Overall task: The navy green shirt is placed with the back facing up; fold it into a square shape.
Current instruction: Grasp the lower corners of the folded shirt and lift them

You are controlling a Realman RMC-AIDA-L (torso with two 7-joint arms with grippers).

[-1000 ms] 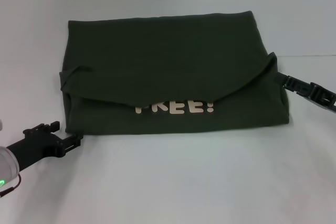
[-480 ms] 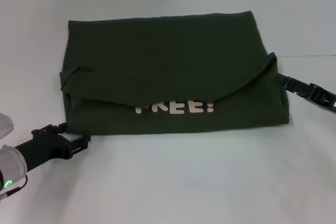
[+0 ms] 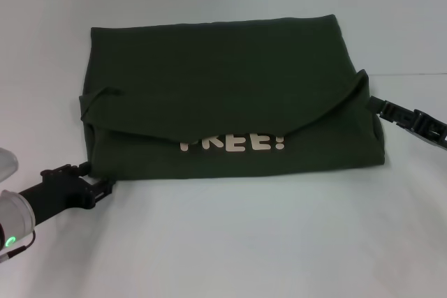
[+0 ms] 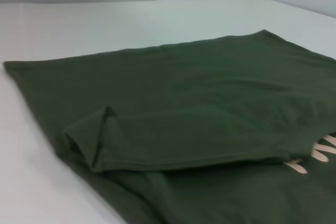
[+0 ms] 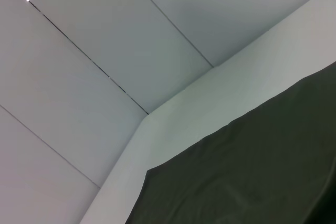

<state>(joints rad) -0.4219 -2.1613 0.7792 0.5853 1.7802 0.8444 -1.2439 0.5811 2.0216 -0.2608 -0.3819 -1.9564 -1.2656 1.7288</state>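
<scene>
**Head view: folded shirt, grippers at both edges**

Head view shows the navy green shirt (image 3: 230, 95) centre frame on the white table (image 3: 230, 242), its flap hiding the lettering's top. Left gripper (image 3: 103, 188) sits lower left, jaws part open. Right gripper (image 3: 374, 105) is partly hidden; opening cannot be determined. Left wrist view also shows the sleeve fold (image 4: 100, 140).

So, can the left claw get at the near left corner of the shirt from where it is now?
Probably yes. The left claw sits low on the table, right beside the shirt at its near left corner, and nothing lies between them.
</scene>
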